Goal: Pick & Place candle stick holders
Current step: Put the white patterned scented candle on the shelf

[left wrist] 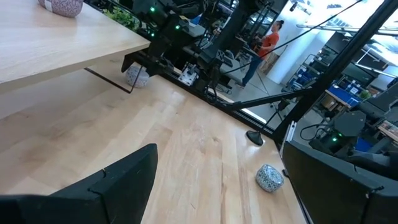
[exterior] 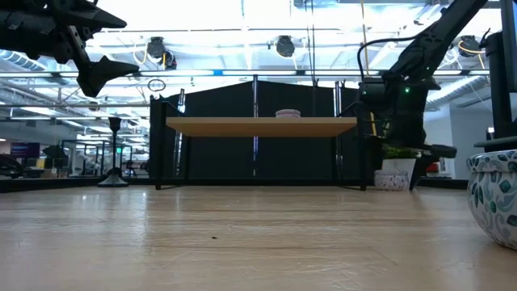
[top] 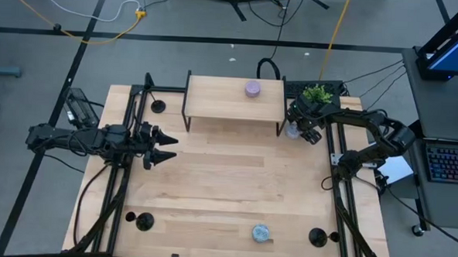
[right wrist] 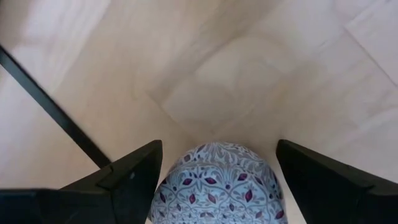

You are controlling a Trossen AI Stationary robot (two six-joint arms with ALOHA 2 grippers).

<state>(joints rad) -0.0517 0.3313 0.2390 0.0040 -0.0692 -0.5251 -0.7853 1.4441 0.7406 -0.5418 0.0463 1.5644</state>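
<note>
While the right gripper (top: 300,132) hangs released over a patterned pot (right wrist: 214,183) (upper right), the left gripper (top: 166,147), also released, must reach a candle stick holder (top: 144,221).

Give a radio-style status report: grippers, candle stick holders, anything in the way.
Left gripper open, hovering above table. Right gripper open, astride patterned pot. Three candle stick holders untouched near table edges.
</note>
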